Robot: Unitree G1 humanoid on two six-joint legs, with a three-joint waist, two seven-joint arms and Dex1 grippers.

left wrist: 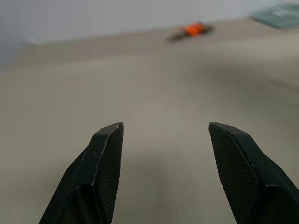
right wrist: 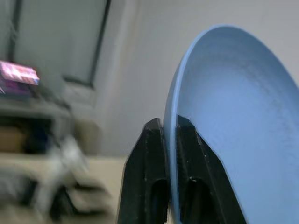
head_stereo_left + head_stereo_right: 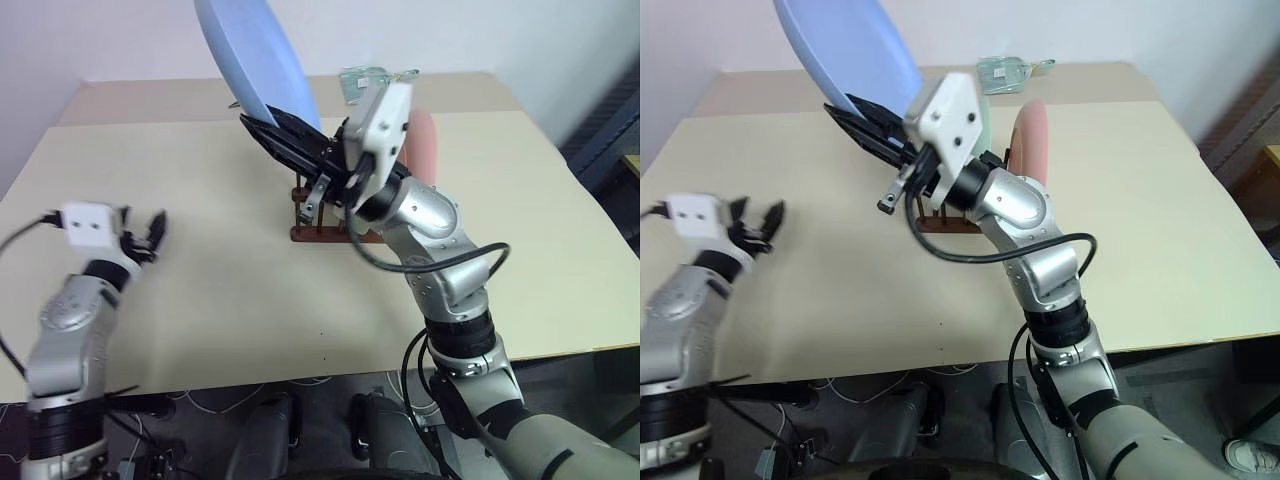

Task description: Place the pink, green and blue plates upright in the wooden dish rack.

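Rack (image 3: 322,222) is sitting mid-table (image 3: 200,290), toward the far side, w/ two plates (image 3: 1031,140) standing upright in it, the pink one at its right end & a green one left of it. My right end effector (image 2: 169,128) is holding another plate (image 3: 255,55) by its rim, up above the rack & a bit left of it. My left end effector (image 3: 150,235) is hanging over the table's left part, well apart from the rack. A small packet (image 3: 1005,72) is lying behind the rack, near the far edge.

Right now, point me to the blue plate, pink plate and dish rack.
blue plate (image 3: 845,45), right eye view, middle of its face.
pink plate (image 3: 1030,140), right eye view, its upright edge beside the arm.
dish rack (image 3: 318,233), left eye view, near base bar.
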